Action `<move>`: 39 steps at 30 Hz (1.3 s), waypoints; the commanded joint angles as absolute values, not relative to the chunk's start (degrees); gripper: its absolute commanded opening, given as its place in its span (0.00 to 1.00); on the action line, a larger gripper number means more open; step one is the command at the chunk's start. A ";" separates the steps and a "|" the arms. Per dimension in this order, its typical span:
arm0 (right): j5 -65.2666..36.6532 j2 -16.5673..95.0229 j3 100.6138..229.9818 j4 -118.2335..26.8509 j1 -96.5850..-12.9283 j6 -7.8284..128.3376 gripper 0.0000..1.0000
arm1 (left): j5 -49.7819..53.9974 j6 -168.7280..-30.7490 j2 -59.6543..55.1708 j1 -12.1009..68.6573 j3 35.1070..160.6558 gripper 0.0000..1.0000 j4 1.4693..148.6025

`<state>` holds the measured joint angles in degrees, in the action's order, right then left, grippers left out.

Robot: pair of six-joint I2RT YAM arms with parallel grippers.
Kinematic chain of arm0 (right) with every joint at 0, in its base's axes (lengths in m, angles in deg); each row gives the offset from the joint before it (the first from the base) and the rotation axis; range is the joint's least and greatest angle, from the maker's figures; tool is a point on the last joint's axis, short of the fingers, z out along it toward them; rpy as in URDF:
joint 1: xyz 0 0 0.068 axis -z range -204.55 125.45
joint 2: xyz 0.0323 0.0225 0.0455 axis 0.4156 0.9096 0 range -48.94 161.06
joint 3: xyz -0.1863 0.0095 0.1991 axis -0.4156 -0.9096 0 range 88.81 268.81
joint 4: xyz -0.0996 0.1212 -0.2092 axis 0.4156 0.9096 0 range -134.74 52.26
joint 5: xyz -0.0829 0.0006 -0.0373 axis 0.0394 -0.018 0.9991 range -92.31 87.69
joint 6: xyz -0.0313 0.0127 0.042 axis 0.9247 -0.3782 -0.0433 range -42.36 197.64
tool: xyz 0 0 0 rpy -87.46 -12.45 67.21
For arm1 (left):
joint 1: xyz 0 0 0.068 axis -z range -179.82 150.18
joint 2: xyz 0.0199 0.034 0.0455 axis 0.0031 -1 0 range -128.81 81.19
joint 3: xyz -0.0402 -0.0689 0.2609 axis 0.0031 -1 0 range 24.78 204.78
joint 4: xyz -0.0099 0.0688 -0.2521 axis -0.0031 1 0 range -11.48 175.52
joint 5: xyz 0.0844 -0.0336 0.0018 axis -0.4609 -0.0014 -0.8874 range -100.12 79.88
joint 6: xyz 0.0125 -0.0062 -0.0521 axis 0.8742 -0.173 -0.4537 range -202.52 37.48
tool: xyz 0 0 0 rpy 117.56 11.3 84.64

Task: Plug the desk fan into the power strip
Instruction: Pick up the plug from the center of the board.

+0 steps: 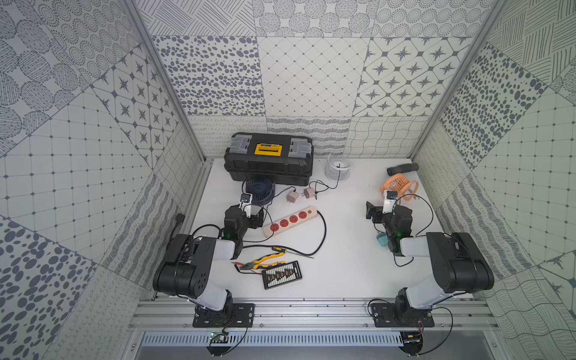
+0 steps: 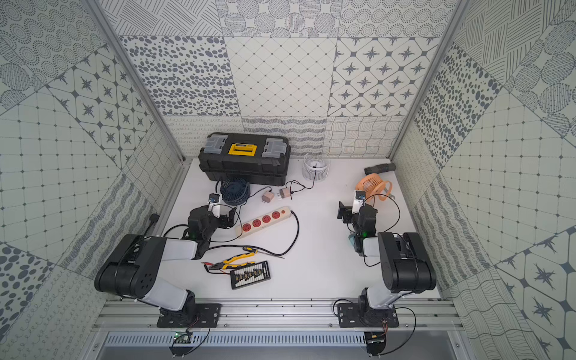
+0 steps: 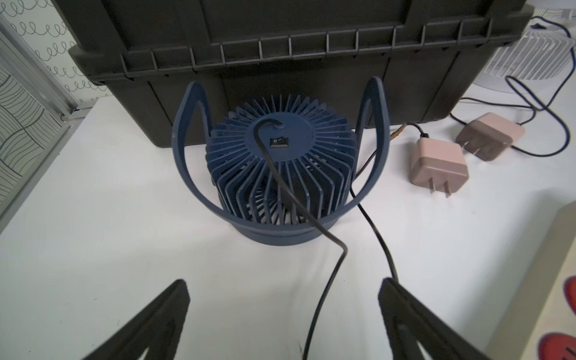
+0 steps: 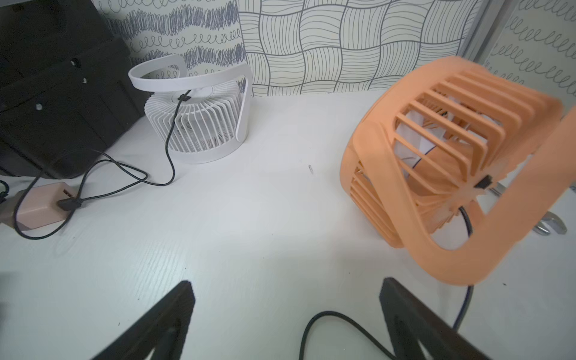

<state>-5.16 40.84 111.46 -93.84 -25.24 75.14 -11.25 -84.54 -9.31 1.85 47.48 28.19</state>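
The cream power strip [image 1: 290,221] with four red sockets lies slanted at the table's middle, all sockets bare; its end shows in the left wrist view [image 3: 558,280]. A navy desk fan [image 3: 274,168] stands before the toolbox, a white fan [image 1: 338,168] to its right, an orange fan [image 4: 452,168] at the far right. Two pink plug adapters [image 3: 438,165] [image 3: 489,137] lie loose between the navy and white fans. My left gripper [image 3: 283,283] is open just short of the navy fan, whose black cable [image 3: 327,280] runs between the fingers. My right gripper [image 4: 287,283] is open beside the orange fan, holding nothing.
A black toolbox [image 1: 268,156] stands at the back. Yellow pliers [image 1: 265,260], a screwdriver [image 1: 280,249] and a black bead board [image 1: 282,274] lie near the front. A black ribbed tube [image 1: 402,168] lies at the back right. A pale teal object [image 1: 381,240] sits partly under the right arm.
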 commanded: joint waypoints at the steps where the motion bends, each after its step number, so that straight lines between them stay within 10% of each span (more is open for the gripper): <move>1: -4.59 40.71 111.84 -95.37 -25.61 75.85 0.97 | -8.84 -84.72 -9.26 1.23 48.07 0.98 28.69; 19: -3.59 40.67 111.71 -95.53 -25.45 75.18 0.97 | -6.57 -83.60 -4.67 1.41 44.66 0.98 26.15; 23: -1.94 36.69 110.31 -95.22 -25.41 74.63 0.97 | -7.23 -84.73 8.35 2.34 47.63 0.98 45.28; 31: -5.79 13.61 117.73 -56.74 -24.91 58.10 0.97 | -10.89 -88.61 22.05 13.73 56.25 0.98 70.54; 39: -15.67 5.65 123.76 -38.44 -36.31 57.18 0.97 | -7.10 -90.25 11.06 21.04 72.26 0.92 91.93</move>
